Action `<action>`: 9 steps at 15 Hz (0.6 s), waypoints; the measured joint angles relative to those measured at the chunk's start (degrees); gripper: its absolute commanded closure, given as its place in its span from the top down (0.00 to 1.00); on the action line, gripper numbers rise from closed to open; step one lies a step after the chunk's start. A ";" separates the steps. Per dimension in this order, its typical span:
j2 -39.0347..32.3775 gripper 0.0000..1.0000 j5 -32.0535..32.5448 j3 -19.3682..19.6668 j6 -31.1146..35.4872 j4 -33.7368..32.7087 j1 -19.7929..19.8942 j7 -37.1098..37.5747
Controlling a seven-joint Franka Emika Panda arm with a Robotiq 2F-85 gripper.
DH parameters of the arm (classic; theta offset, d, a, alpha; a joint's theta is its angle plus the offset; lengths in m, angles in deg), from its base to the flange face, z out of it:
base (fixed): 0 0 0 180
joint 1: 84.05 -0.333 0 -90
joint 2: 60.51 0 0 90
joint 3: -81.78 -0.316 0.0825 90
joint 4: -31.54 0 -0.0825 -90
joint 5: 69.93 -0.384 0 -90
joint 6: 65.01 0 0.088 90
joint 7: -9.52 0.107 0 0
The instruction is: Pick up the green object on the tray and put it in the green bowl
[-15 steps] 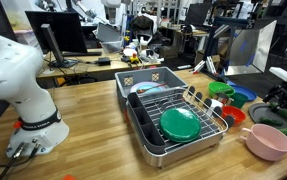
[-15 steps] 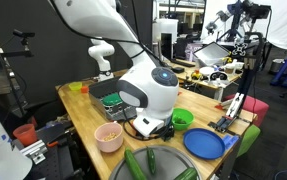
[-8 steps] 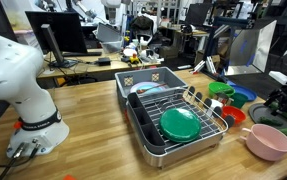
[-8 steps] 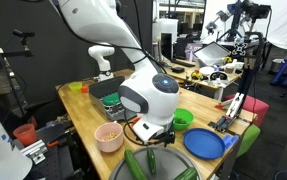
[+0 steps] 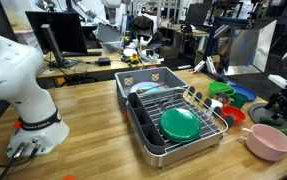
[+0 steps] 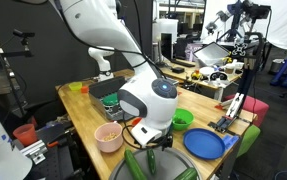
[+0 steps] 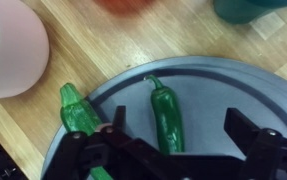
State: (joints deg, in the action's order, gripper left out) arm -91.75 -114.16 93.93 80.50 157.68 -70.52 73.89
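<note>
The round green disc (image 5: pixel 180 123) lies in the wire rack of the grey metal tray (image 5: pixel 143 82) at the table's middle. The small green bowl (image 5: pixel 220 89) stands right of the tray beside the blue and red bowls; it also shows in an exterior view (image 6: pixel 182 119). My gripper (image 7: pixel 183 135) is open and empty. It hangs low over a grey plate (image 7: pixel 208 80), far from the tray, with a long dark green pepper-like thing (image 7: pixel 166 115) between its fingers' line. In both exterior views the gripper (image 6: pixel 151 137) (image 5: pixel 283 103) is at the table's end past the bowls.
A pink bowl (image 7: pixel 8 45) (image 5: pixel 267 141) stands beside the grey plate. A second long green thing (image 7: pixel 78 112) lies on the plate's rim. A blue bowl (image 5: pixel 240 97) and a red bowl (image 5: pixel 233 115) stand near the green one. The robot base (image 5: pixel 28 90) is left of the tray.
The wrist has sunk a little toward the grey plate over the last second. The disc, tray and bowls have not moved.
</note>
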 measured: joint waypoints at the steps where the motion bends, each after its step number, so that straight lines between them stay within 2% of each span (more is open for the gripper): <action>1: -0.67 1.00 -0.01 0.00 0.20 0.04 0.00 -0.08; 7: -3.93 0.98 -0.06 -0.41 2.63 0.06 -0.21 -0.78; 8: -4.07 0.80 -0.06 -0.54 3.24 0.05 -0.24 -0.78; 9: -4.10 0.73 -0.06 -0.62 3.72 0.05 -0.27 -0.78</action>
State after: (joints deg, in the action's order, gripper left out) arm -95.85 -114.22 93.32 84.22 157.74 -70.79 73.11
